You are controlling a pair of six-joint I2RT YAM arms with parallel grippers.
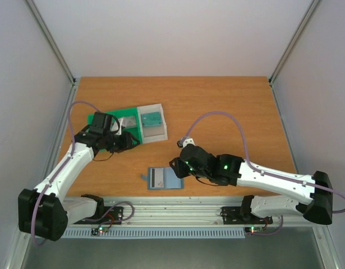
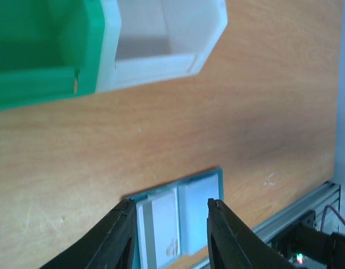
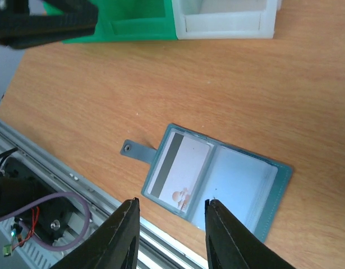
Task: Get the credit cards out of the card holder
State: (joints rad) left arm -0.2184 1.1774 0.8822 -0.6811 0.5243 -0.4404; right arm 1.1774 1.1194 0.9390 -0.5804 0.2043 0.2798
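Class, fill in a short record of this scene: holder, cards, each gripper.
card holder: lying open on the table, near its front edge
pale card: dark stripe, in the pocket beside the strap
green card: out, in the white bin
left gripper: open, empty, by the green tray
right gripper: open, empty, near the holder

I get bright, even light from overhead in all three views, with only soft shadows under the arms. The white bin (image 2: 161, 50) nearly washes out in the right wrist view, where my left gripper (image 2: 171, 206) looks blurred. The card holder (image 3: 217, 179) is sharp from the right wrist.
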